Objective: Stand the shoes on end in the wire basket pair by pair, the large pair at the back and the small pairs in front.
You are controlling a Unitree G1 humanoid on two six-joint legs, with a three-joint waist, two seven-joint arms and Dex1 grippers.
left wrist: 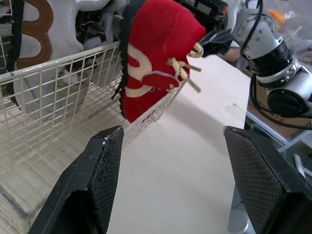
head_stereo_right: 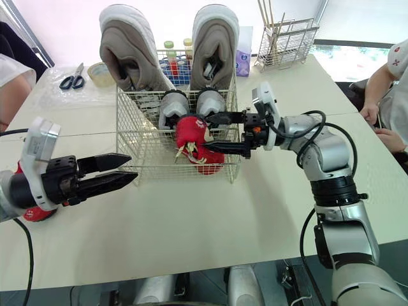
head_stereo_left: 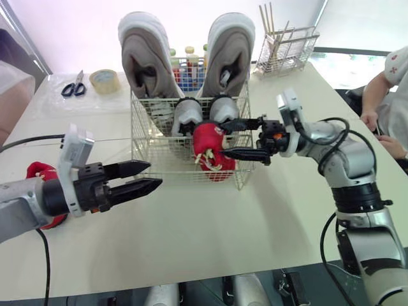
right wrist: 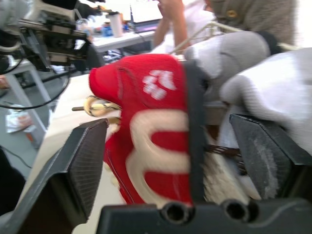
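Table's basket holds two large shoes, two grey shoes, one red shoe; left claw, right claw released.

On the pale bench, scissors lie just beside a roll of tape at the far left. A wire rack at the far right holds thin sticks, perhaps chopsticks. Small bottles stand between them. A person's arm shows at the right edge.
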